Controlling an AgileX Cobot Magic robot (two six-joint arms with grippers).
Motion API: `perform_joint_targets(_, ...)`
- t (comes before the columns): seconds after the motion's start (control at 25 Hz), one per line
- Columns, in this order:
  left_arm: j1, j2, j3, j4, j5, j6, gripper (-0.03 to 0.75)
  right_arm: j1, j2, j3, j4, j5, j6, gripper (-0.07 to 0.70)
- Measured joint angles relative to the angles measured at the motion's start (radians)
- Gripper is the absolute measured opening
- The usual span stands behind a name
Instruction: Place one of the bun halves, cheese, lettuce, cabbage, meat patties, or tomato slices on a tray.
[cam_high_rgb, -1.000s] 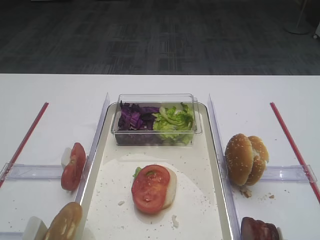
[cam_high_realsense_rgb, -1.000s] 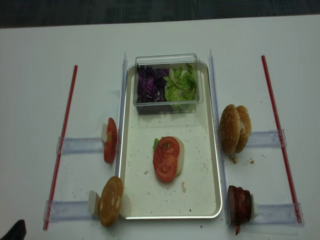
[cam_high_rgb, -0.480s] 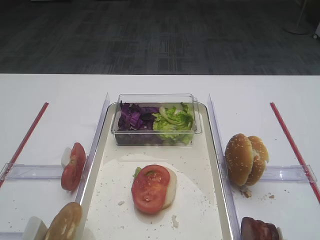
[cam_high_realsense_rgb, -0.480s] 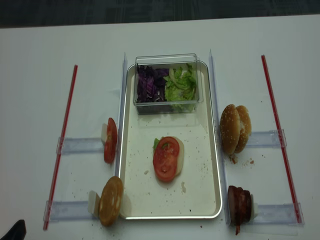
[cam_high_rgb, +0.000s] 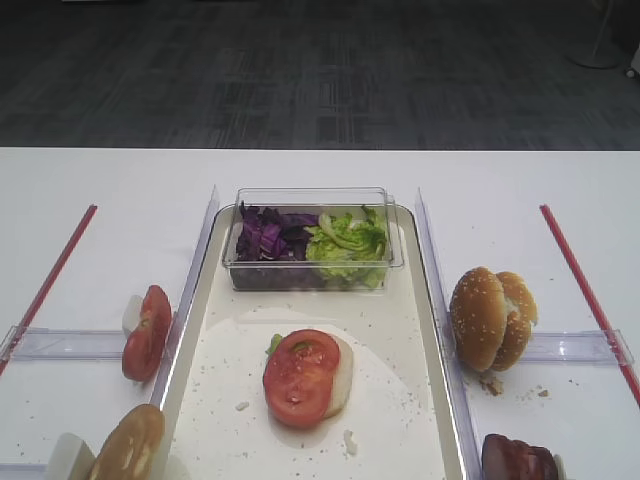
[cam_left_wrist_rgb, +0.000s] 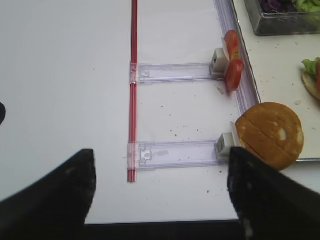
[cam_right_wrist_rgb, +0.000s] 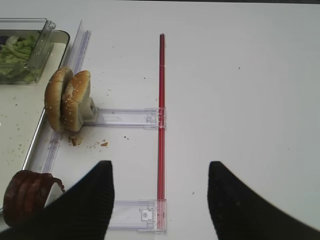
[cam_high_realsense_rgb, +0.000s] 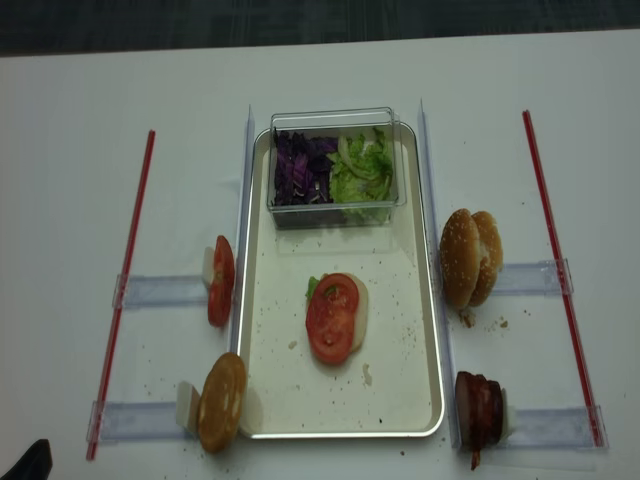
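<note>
The cream tray (cam_high_rgb: 390, 330) (cam_high_realsense_rgb: 400, 340) lies mid-table. At its centre a pale bun base carries a bit of lettuce and two tomato slices (cam_high_rgb: 302, 377) (cam_high_realsense_rgb: 333, 318). A clear tub at the tray's far end holds purple cabbage (cam_high_rgb: 268, 235) and green lettuce (cam_high_rgb: 347, 240). More tomato slices (cam_left_wrist_rgb: 232, 60) and a bun half (cam_left_wrist_rgb: 270, 135) stand on holders left of the tray. Sesame bun halves (cam_right_wrist_rgb: 67, 99) and meat patties (cam_right_wrist_rgb: 27, 197) stand on its right. No cheese shows. My left gripper (cam_left_wrist_rgb: 161, 165) and right gripper (cam_right_wrist_rgb: 160, 167) hover open and empty over the near table, outside the tray.
Red strips (cam_high_realsense_rgb: 125, 280) (cam_high_realsense_rgb: 560, 270) run along both sides of the table. Clear plastic holders (cam_left_wrist_rgb: 175, 152) (cam_right_wrist_rgb: 125, 117) stick out from them toward the tray. The table's near edge (cam_left_wrist_rgb: 160, 222) lies just under my left gripper. Crumbs dot the tray and the table.
</note>
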Motion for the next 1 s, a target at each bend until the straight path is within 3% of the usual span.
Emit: perform_joint_targets(1.0,0.000,0.000,0.000,0.006,0.000,0.000,0.502,0.000,0.000,0.000,0.000,0.000,0.004,0.445)
